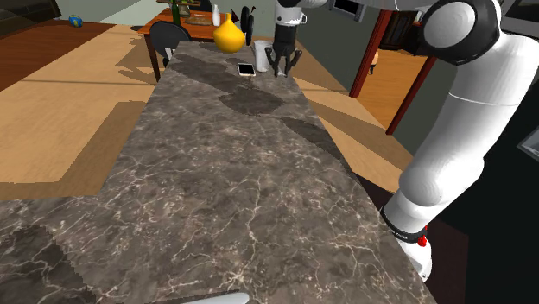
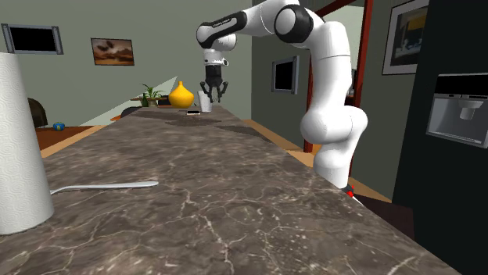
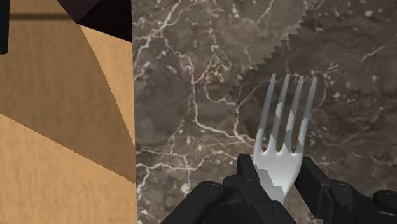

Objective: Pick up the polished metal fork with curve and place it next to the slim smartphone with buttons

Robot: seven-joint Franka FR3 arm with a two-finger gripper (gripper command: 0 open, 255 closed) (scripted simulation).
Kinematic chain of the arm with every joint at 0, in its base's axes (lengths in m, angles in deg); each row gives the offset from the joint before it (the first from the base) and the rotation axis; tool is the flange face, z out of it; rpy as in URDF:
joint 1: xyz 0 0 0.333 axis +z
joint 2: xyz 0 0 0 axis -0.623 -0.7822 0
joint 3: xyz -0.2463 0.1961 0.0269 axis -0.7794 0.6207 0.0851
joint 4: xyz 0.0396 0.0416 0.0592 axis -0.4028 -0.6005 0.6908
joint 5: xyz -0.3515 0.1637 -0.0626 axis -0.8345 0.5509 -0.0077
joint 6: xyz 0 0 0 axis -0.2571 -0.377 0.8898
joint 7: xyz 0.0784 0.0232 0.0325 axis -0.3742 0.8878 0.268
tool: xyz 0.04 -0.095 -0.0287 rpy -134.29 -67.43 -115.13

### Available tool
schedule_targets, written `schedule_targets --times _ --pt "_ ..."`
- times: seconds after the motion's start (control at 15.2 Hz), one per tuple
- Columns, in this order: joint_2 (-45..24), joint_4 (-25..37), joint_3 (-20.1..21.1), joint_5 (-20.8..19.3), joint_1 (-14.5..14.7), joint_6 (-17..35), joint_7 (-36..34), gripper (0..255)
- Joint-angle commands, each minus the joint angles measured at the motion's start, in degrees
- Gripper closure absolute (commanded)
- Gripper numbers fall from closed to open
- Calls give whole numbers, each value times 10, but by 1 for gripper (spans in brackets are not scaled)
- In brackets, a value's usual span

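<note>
A shiny metal fork [image 3: 283,143] sits clasped between my black fingers [image 3: 247,169], its tines pointing away over the dark marble counter [image 3: 191,95]. My gripper [image 3: 280,175] is shut on the fork's neck. In the shoulder view the gripper [image 1: 281,64] hangs just above the counter's far end, a little to the right of the slim smartphone [image 1: 247,69], which lies flat. The second exterior view puts the gripper [image 2: 213,95] above and right of the smartphone [image 2: 193,112].
A yellow vase [image 1: 227,36] and a white cup [image 1: 262,53] stand behind the phone. Near the stand end, a white paper roll [image 2: 19,148] stands beside another metal utensil [image 2: 105,186]. The counter's edge drops to wooden floor [image 3: 63,127] close beside the gripper.
</note>
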Motion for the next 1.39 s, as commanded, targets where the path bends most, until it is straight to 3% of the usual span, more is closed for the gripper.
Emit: schedule_targets --times 0.0,0.4,1.32 --pt "-38 50 -6 -7 -6 -12 13 255" --pt "-182 266 -24 -25 -21 -86 56 255" --pt "-164 129 -25 -23 -28 33 56 255"
